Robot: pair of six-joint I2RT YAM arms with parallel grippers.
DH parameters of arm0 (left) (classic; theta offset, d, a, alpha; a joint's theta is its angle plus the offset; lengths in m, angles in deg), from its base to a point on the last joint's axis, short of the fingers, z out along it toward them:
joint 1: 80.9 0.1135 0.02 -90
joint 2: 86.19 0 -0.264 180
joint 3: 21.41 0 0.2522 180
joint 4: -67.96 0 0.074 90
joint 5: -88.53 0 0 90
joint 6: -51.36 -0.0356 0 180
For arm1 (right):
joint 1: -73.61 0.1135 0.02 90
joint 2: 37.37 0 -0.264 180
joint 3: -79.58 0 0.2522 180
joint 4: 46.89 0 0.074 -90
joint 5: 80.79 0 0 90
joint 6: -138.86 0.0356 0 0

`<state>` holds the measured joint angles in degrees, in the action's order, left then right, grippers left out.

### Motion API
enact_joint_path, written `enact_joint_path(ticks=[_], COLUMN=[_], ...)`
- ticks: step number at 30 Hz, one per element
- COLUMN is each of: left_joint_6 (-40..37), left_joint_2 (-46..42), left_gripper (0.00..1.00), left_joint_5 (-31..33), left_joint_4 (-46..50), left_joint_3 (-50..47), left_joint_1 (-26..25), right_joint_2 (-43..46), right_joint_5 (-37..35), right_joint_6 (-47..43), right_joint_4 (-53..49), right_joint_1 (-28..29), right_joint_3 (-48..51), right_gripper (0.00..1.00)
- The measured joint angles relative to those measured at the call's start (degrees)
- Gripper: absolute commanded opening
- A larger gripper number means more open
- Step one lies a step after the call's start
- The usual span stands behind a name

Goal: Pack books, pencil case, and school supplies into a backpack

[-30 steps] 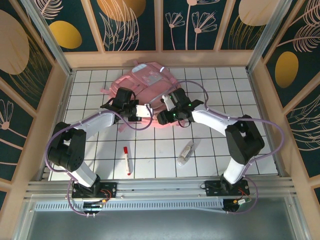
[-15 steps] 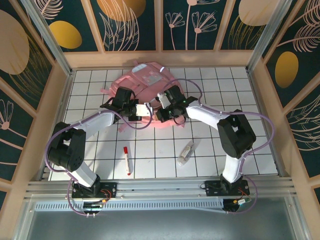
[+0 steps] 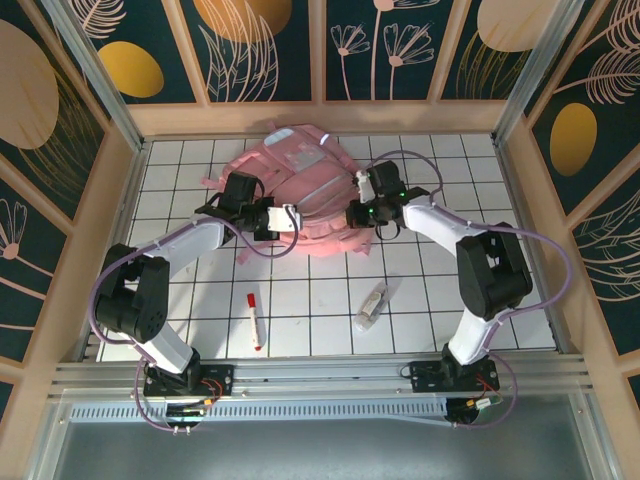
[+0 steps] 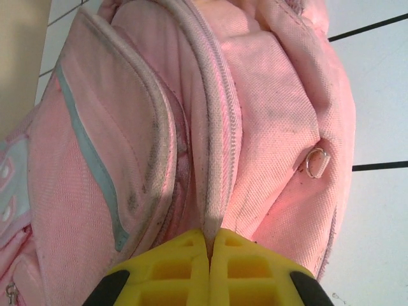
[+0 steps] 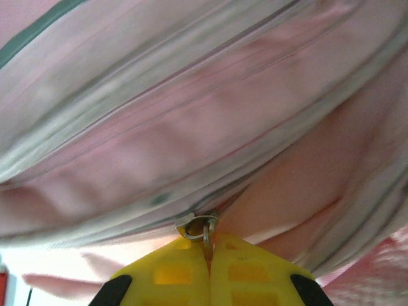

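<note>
The pink backpack lies at the back middle of the tiled table. My left gripper is shut on a raised zip seam of the backpack, its yellow fingers pinching the fabric ridge. At the bag's right side, my right gripper is shut on the metal zipper pull of the backpack. Of the school supplies, a red-and-white marker and a pale packet lie on the tiles in front. The books and pencil case are out of view.
Wooden walls enclose the tiled table on the left, back and right. A small metal ring hangs on the bag's side. Purple cables loop over both arms.
My right gripper shut on the zipper pull and travelled from the bag's near middle edge to its right side. The left gripper stayed shut on the seam.
</note>
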<state>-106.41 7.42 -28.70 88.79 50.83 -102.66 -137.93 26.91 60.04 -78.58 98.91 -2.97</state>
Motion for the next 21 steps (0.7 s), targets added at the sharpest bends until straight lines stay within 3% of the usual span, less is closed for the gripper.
enact_joint_path(ticks=[5,11,12,14,15,18,21], left_joint_6=[-2.4,-0.8,-0.7,-0.1,0.5,2.6,2.7], left_joint_2=[-0.3,0.7,1.7,4.1,5.1,5.9,4.5], left_gripper=[0.00,0.01,0.07,0.40,0.44,0.43,0.53], left_joint_5=[-1.8,-6.0,-5.8,-5.6,-5.0,-4.7,-5.6], left_joint_4=[-1.0,-0.8,0.0,1.0,0.7,-0.7,-0.8], left_joint_3=[-0.7,0.8,2.3,5.5,6.6,7.2,6.4], left_joint_1=[0.7,6.0,6.6,7.9,8.5,10.5,10.5], right_joint_2=[-1.3,2.9,4.1,6.3,6.8,7.2,7.0], right_joint_5=[0.5,5.9,6.7,7.8,8.3,10.3,12.3], right_joint_6=[0.5,-1.0,-1.0,-1.0,-0.7,0.2,1.0], right_joint_4=[0.1,4.3,5.2,6.7,7.2,8.0,8.1], right_joint_1=[-0.9,-0.1,0.5,2.1,3.0,6.2,8.6], right_joint_3=[0.1,3.3,4.1,5.0,5.0,5.0,5.0], right_gripper=[0.00,0.00,0.00,0.00,0.00,0.00,0.00])
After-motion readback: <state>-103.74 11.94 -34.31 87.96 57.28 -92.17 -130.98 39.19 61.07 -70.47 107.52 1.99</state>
